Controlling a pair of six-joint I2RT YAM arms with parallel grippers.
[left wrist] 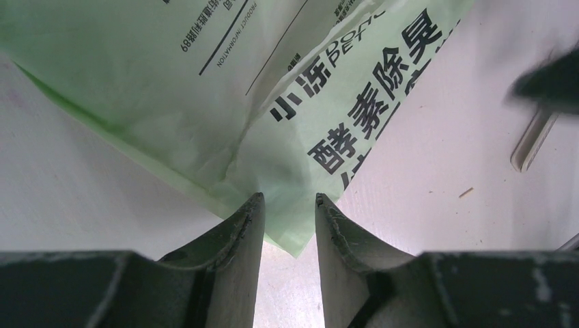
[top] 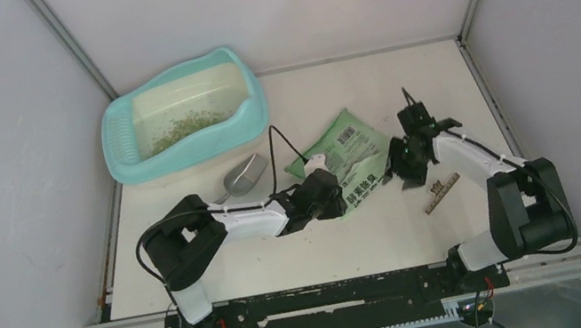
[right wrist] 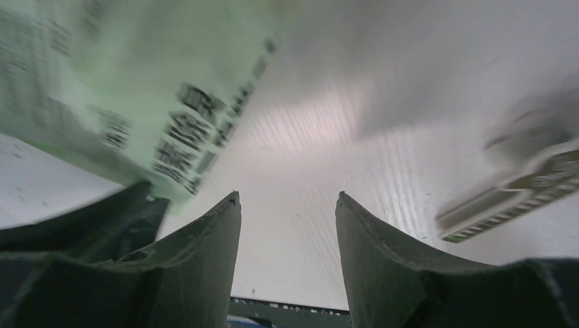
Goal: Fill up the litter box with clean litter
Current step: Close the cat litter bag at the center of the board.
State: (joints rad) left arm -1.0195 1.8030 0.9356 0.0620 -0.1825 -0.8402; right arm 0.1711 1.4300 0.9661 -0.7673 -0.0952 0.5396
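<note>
The turquoise litter box (top: 178, 160) stands at the back left of the table. A thin patch of pale green litter (top: 186, 128) lies on its cream floor. The flat green printed bag (top: 350, 152) lies mid-table. My left gripper (top: 342, 201) is partly closed at the bag's near corner. In the left wrist view that corner (left wrist: 290, 225) lies between the two fingers, and my left gripper (left wrist: 287, 199) does not pinch it. My right gripper (top: 408, 181) hovers just right of the bag. In the right wrist view my right gripper (right wrist: 287, 197) is open and empty over bare table, with the bag (right wrist: 136, 89) at its left.
A grey metal scoop (top: 242, 177) lies between the litter box and the left arm. A narrow printed strip (top: 442, 192) lies on the table right of my right gripper, and also shows in the right wrist view (right wrist: 512, 199). White walls close in the table on three sides.
</note>
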